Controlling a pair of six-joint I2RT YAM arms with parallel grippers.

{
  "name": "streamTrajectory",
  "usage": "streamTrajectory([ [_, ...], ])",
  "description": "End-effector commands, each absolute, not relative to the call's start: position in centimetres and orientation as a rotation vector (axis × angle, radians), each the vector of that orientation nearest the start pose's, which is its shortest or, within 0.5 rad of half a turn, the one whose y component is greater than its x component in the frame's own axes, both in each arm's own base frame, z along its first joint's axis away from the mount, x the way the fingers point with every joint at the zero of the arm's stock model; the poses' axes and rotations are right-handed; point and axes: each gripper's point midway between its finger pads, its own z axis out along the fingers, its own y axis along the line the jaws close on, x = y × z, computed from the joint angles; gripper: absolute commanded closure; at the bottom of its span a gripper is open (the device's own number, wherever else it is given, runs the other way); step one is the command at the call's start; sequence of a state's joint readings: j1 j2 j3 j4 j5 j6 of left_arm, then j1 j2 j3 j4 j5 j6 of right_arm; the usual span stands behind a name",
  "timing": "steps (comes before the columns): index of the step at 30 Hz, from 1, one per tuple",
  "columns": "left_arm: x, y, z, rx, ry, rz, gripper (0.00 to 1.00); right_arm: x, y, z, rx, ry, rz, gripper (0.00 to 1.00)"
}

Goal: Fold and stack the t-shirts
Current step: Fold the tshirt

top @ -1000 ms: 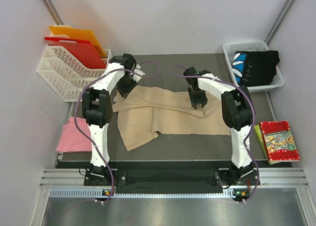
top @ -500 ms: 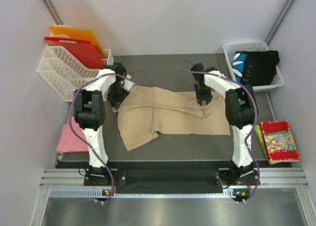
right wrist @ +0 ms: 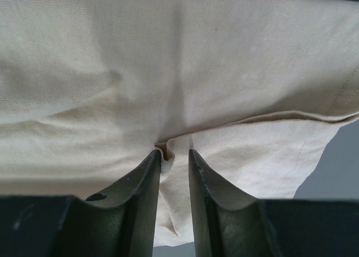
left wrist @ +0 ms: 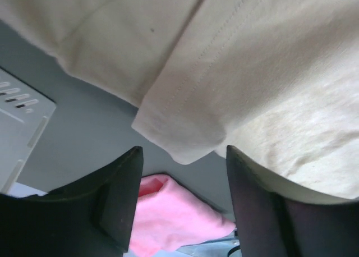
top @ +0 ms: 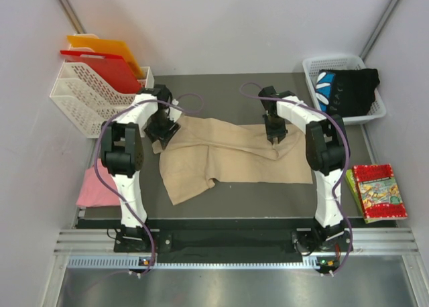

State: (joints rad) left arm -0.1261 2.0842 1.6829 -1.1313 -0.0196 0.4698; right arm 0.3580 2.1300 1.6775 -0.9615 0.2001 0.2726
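Note:
The beige t-shirt (top: pixel 228 156) lies spread on the dark mat, partly folded over itself. My left gripper (top: pixel 163 131) is at its upper left corner. In the left wrist view it (left wrist: pixel 182 153) is open, with a beige sleeve corner (left wrist: pixel 179 136) just above the gap, not gripped. My right gripper (top: pixel 275 136) is on the shirt's upper right part. Its jaws (right wrist: pixel 174 156) stand narrow with a fold of beige cloth (right wrist: pixel 168 150) between them. The pink t-shirt (top: pixel 99 184) lies folded at the mat's left edge and shows in the left wrist view (left wrist: pixel 168 218). The black printed t-shirt (top: pixel 348 89) lies in a basket.
A white basket (top: pixel 312 69) stands at the back right. A white rack (top: pixel 87 99) at the back left holds a red board (top: pixel 104 69) and an orange board (top: pixel 107 49). A colourful packet (top: pixel 379 192) lies at the right edge.
Both grippers moved outward over the past second, left to the left, right to the right. The left gripper opened in the last half second.

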Motion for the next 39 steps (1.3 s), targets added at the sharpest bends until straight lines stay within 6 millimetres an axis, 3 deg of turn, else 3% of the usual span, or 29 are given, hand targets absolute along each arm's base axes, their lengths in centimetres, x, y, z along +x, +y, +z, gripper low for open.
streamTrajectory([
  [1, 39.7, -2.6, 7.9, 0.858, 2.837, 0.093, 0.29, 39.6, 12.7, 4.2, -0.097, 2.884, -0.181, 0.73],
  [6, 39.0, -2.5, 5.8, 0.866, 2.892, 0.062, 0.31, 39.7, 12.5, 4.4, -0.094, 2.878, -0.183, 0.75],
  [9, 38.7, -2.7, 4.7, 0.870, 2.926, 0.030, 0.40, 39.6, 12.5, 4.4, -0.096, 2.880, -0.184, 0.77],
  [10, 38.8, -2.7, 4.7, 0.867, 2.931, 0.032, 0.50, 39.7, 12.5, 4.5, -0.094, 2.878, -0.185, 0.77],
  [14, 38.8, -3.5, 4.6, 0.873, 2.934, -0.038, 0.69, 39.6, 12.3, 4.5, -0.093, 2.877, -0.194, 0.78],
  [19, 38.6, -3.1, 4.5, 0.879, 2.942, -0.033, 0.66, 39.7, 12.3, 4.8, -0.090, 2.871, -0.191, 0.79],
  [21, 38.5, -2.9, 4.3, 0.874, 2.957, -0.041, 0.70, 39.6, 12.4, 4.8, -0.094, 2.870, -0.190, 0.80],
  [22, 38.4, -3.0, 4.1, 0.875, 2.961, -0.047, 0.78, 39.6, 12.4, 4.8, -0.094, 2.870, -0.190, 0.80],
  [23, 38.4, -2.9, 4.1, 0.871, 2.964, -0.057, 0.95, 39.7, 12.4, 4.9, -0.091, 2.869, -0.192, 0.81],
  [24, 38.4, -3.0, 4.3, 0.871, 2.962, -0.059, 1.00, 39.7, 12.4, 5.1, -0.091, 2.865, -0.190, 0.81],
  [31, 40.1, -3.4, 7.9, 0.841, 2.896, -0.067, 1.00, 40.0, 12.5, 7.8, -0.071, 2.822, -0.168, 0.84],
  [35, 41.2, -3.5, 11.2, 0.829, 2.838, -0.043, 1.00, 39.8, 11.9, 11.1, -0.038, 2.759, -0.166, 0.95],
  [39, 41.4, -3.0, 12.5, 0.844, 2.810, 0.003, 1.00, 39.5, 11.4, 14.1, -0.011, 2.703, -0.177, 1.00],
])
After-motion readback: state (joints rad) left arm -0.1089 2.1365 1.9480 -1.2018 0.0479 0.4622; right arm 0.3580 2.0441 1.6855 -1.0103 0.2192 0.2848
